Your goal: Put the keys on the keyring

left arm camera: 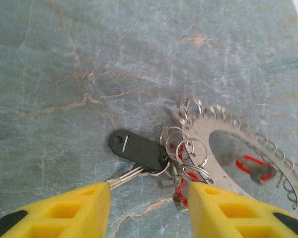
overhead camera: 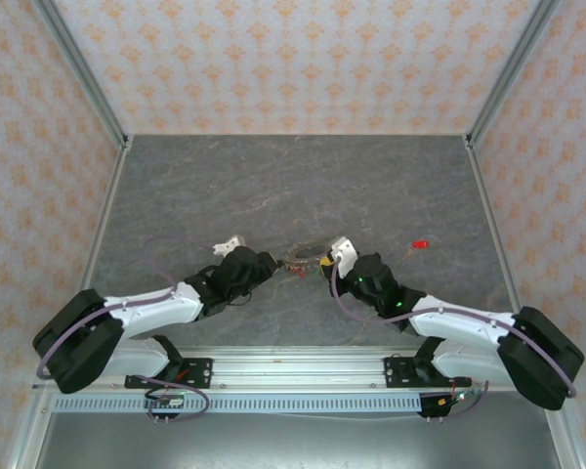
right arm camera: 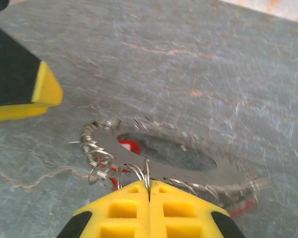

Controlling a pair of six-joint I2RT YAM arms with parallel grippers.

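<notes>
Now, left end effector (left arm camera: 149,192) half-spread above the keys (left arm camera: 139,148); right end effector (right arm camera: 149,187) tight on the keyring (right arm camera: 223,174).

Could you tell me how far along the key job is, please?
Done: a dark key and some red keys seem hooked to loops on the keyring. In hand: the right fingers pinch its rim; the left fingers stand open beside the dark key. Left: one red key lies apart on the table.
</notes>
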